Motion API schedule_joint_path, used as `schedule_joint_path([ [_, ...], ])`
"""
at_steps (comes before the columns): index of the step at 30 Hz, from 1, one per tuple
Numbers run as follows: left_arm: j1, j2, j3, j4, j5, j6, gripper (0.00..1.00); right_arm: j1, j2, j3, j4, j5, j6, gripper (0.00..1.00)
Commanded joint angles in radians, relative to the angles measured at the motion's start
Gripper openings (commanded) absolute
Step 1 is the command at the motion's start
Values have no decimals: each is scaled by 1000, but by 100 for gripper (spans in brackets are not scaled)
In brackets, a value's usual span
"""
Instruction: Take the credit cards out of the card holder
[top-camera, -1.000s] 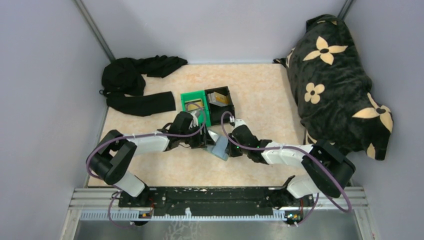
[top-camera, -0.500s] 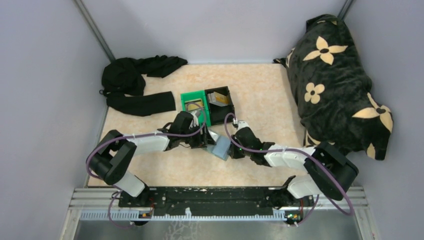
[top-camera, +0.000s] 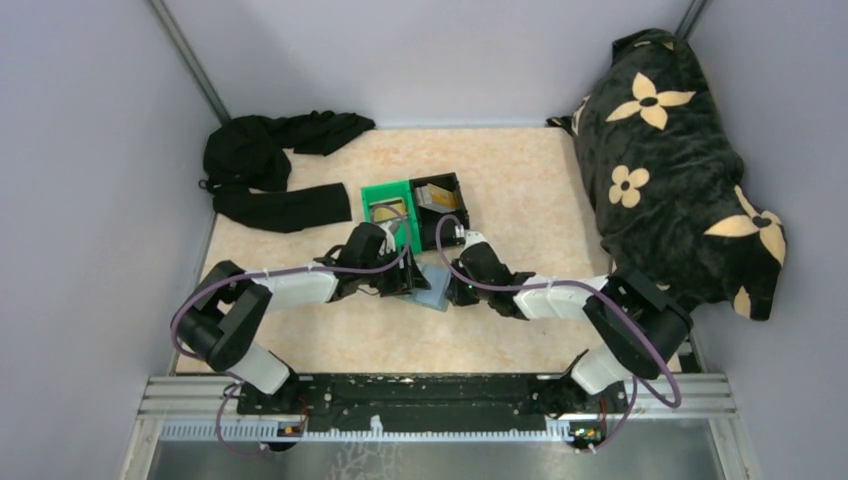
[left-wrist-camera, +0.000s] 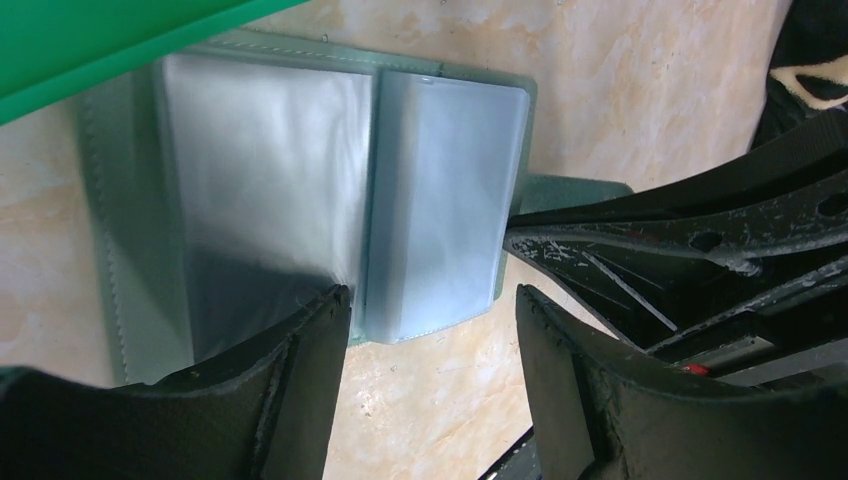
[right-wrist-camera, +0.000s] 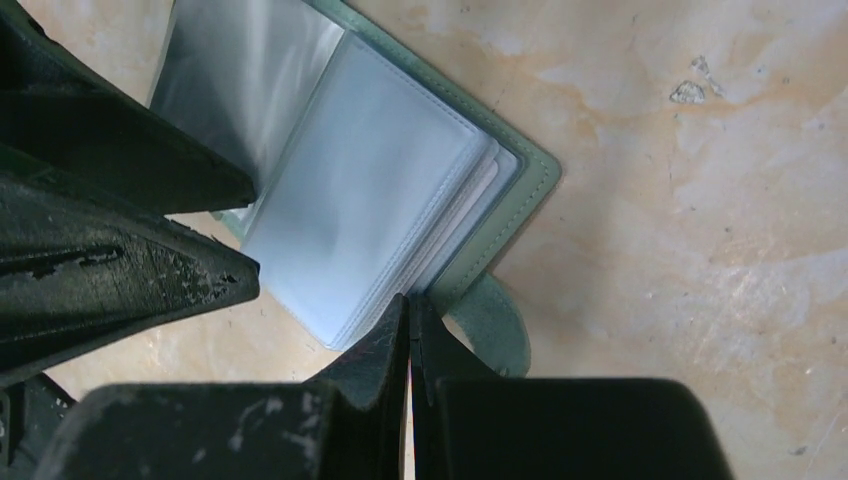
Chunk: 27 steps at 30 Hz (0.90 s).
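Left fingers (left-wrist-camera: 300, 370) apart, straddling a clear sleeve (left-wrist-camera: 440, 200) of the open grey-blue bi-fold card holder (left-wrist-camera: 130, 250); right fingers (right-wrist-camera: 385, 370) pressed together at its tab edge.

Robot lab test cell, not a home. Plain grey wall panels (top-camera: 90, 200) box in a marble-print desk (top-camera: 530, 200). Left arm (top-camera: 300, 288) and right arm (top-camera: 555, 298) are bolted to an aluminium rail (top-camera: 165, 398). Staged props: green bin (top-camera: 375, 190) and black bin (top-camera: 445, 232) just beyond the left hand (top-camera: 408, 282), black clothes (top-camera: 270, 170) far left of it, flower-print blanket (top-camera: 670, 170) right of the right hand (top-camera: 452, 284).
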Motion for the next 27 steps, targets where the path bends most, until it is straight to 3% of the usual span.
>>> schedule_joint_path([
  [1,-6,5,-19,-36,3,16,68,-16,50,58,54,-33,-17,0],
  [14,-4,-138,117,-227,-157,125,70,-157,69,-47,90,-59,-43,0],
  [27,-2,-70,54,-157,-119,88,69,-216,47,-44,56,-59,-83,0],
])
